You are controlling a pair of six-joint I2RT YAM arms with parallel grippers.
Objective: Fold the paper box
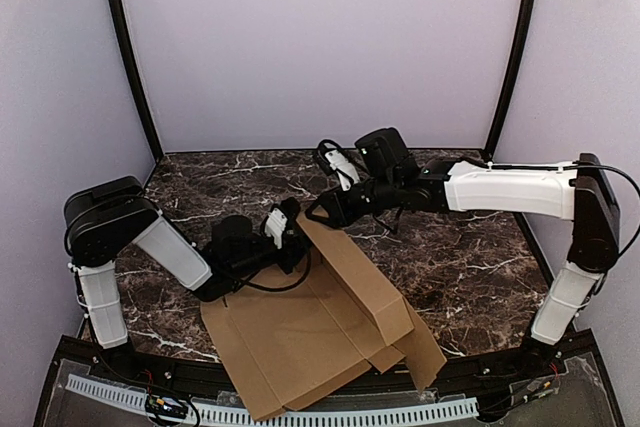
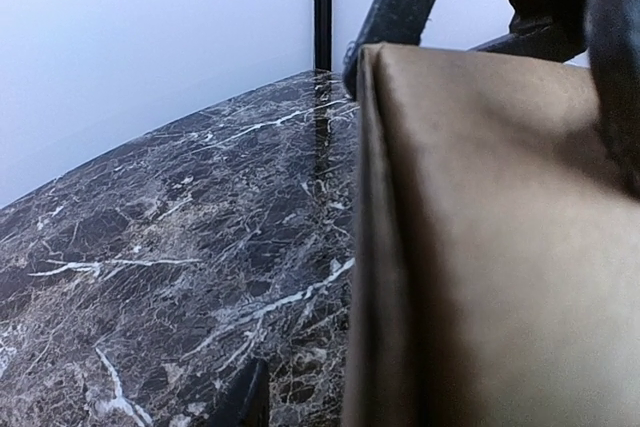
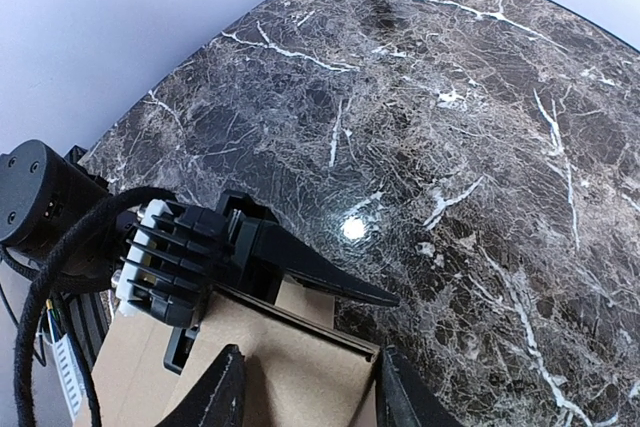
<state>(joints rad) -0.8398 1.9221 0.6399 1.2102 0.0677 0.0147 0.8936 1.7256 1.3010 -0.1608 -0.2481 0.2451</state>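
The paper box [image 1: 300, 337] is a flat brown cardboard sheet at the near middle of the table, with one long panel [image 1: 355, 277] lifted upright. My left gripper [image 1: 290, 235] is at the panel's far top corner. In the left wrist view the panel [image 2: 480, 247] stands edge-on, with one fingertip [image 2: 247, 395] apart from it on the left and the other finger hidden behind it. My right gripper [image 1: 318, 212] reaches in from the right to the same corner. Its fingers [image 3: 215, 392] are partly open, and the panel's top edge [image 3: 290, 347] lies between them.
The dark marble table [image 1: 470, 247] extends behind and to the right of the box. Purple walls and black corner posts [image 1: 125, 57] enclose the back and sides. The box's near flaps [image 1: 420, 352] reach the table's front edge by a white cable rail [image 1: 330, 415].
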